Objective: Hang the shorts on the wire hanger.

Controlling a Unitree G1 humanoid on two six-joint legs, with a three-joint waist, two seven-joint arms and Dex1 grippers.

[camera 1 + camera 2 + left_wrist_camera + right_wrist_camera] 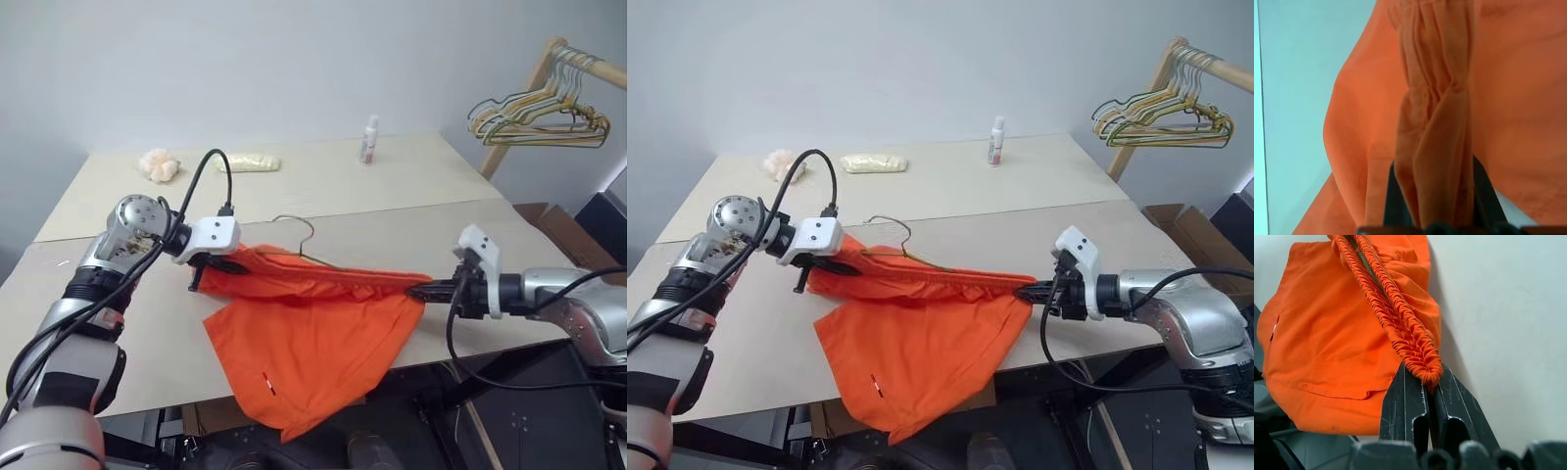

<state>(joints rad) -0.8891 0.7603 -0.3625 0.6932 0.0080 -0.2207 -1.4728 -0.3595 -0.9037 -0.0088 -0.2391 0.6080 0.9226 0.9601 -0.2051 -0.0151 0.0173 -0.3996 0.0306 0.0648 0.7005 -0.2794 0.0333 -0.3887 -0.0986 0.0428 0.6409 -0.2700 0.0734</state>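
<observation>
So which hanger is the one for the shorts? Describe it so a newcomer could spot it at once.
On the near tabletop, find the orange shorts stretched between the two grippers. Behind their waistband lies the wire hanger, its hook poking out. It is single, olive-gold metal, apart from the other coloured hangers bunched on the wooden rack.

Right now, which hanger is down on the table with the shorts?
The olive-gold wire hanger, lying on the table with its hook poking out behind the orange shorts. The other coloured hangers hang bunched on the wooden rack.
</observation>
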